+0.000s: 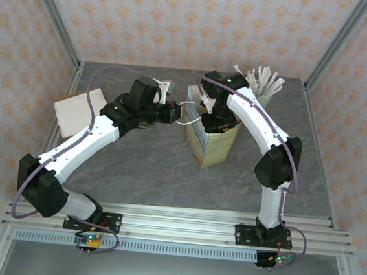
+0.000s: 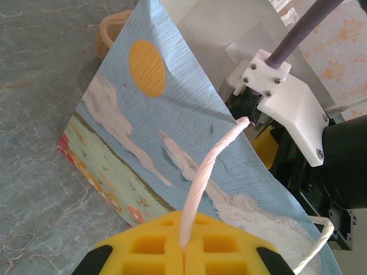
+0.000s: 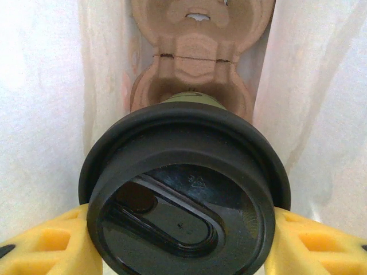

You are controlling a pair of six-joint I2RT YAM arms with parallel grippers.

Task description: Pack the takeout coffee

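Note:
The takeout coffee (image 3: 183,195) shows its round black lid from above, with a sliver of green cup wall below it. My right gripper (image 3: 183,243) is shut on it, a yellow finger (image 3: 51,243) on each side of the lid. The cup hangs inside a paper bag (image 3: 40,114), above a brown pulp cup carrier (image 3: 195,51) at the bag's bottom. In the top view the right gripper (image 1: 211,119) reaches down into the bag (image 1: 218,147). My left gripper (image 2: 184,226) is shut on the bag's white twisted handle (image 2: 200,177), holding it out to the left (image 1: 184,113).
A mint-green cup of white wrapped sticks (image 1: 261,86) stands behind the bag at the back right. A cream flat sheet (image 1: 79,111) lies at the left. A tan object (image 2: 114,31) sits past the bag's printed blue side (image 2: 143,114). Metal frame posts edge the table.

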